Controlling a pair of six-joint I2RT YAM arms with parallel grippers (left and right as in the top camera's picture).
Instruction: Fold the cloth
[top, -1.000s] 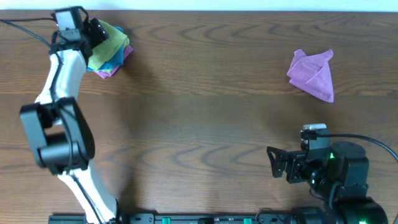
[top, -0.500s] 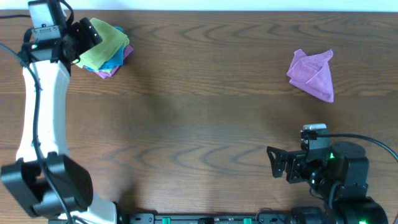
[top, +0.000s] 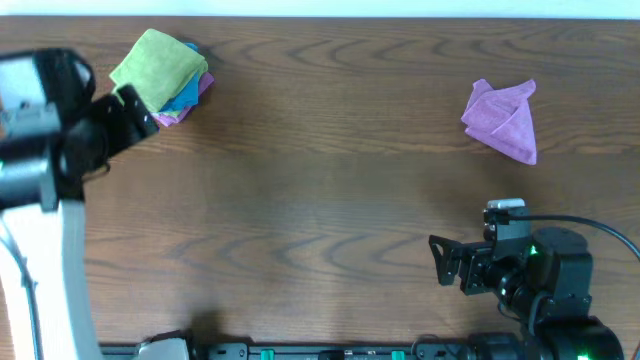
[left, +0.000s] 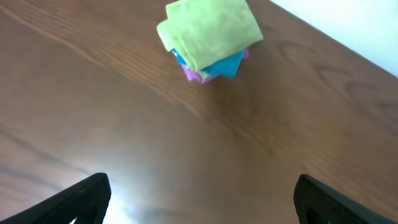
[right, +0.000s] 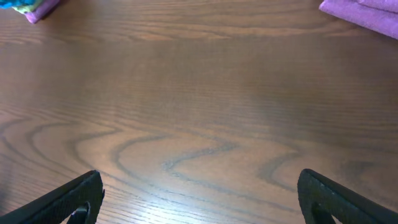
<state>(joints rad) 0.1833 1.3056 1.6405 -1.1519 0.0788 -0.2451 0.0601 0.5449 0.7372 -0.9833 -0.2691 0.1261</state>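
The lime-green cloth (top: 158, 62) lies folded on top of a small stack at the table's far left; it also shows in the left wrist view (left: 208, 28). No white tag shows. My left gripper (top: 133, 112) is open and empty, raised high to the near left of the stack, apart from the cloth; its fingertips (left: 202, 199) frame bare table. My right gripper (top: 438, 262) is open and empty near the front right, its fingers (right: 199, 199) over bare wood.
Under the green cloth lie a bright blue folded cloth (top: 186, 96) (left: 227, 64) and a purple layer (left: 196, 74). A crumpled purple cloth (top: 505, 120) (right: 367, 12) lies at the far right. The table's far edge runs just behind the stack.
My left gripper has pulled back from the green cloth toward the near left and risen toward the camera. The cloth stays on the stack. The right arm has not moved.
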